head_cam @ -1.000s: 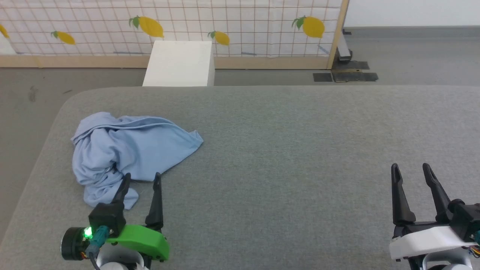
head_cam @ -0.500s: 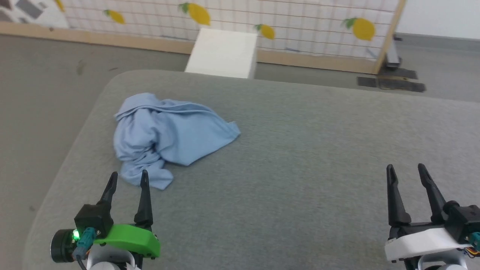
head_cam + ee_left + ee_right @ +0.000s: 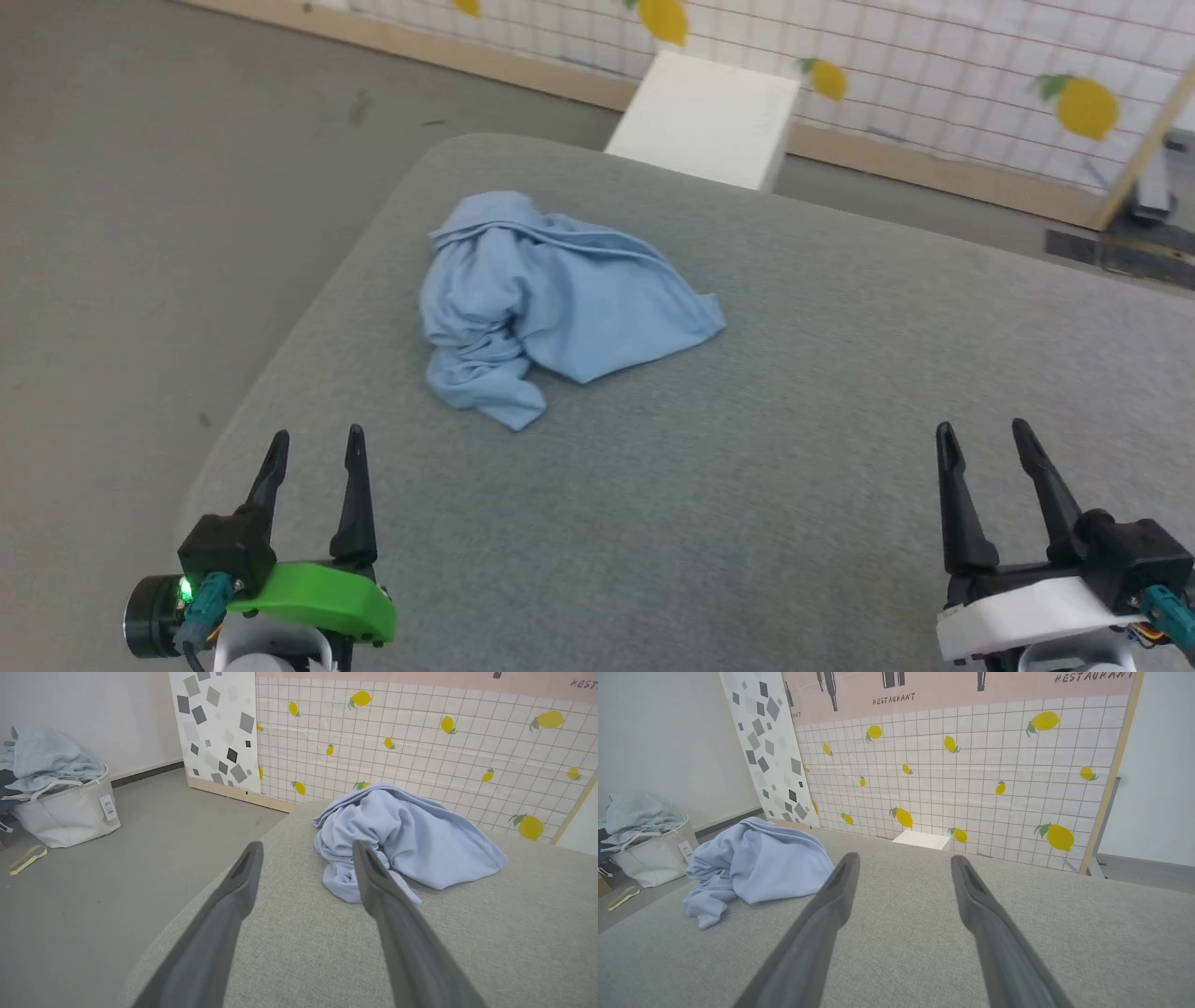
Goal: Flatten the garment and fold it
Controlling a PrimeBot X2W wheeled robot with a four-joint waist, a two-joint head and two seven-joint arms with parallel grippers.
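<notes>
Garment (image 3: 560,299): crumpled blue heap near the grey table's (image 3: 794,448) far-left corner.
Left gripper (image 3: 317,432), right gripper (image 3: 983,426): fingers spread wide, empty, both well apart from it.
Best approach: likely pinch an outer hem, not the bunched middle.

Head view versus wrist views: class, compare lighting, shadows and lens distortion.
Head view: even light, shirt nearly shadowless. Left wrist view: wide-angle, fingers loom oversized. Right wrist view: same stretch, tiled panel sharp.
</notes>
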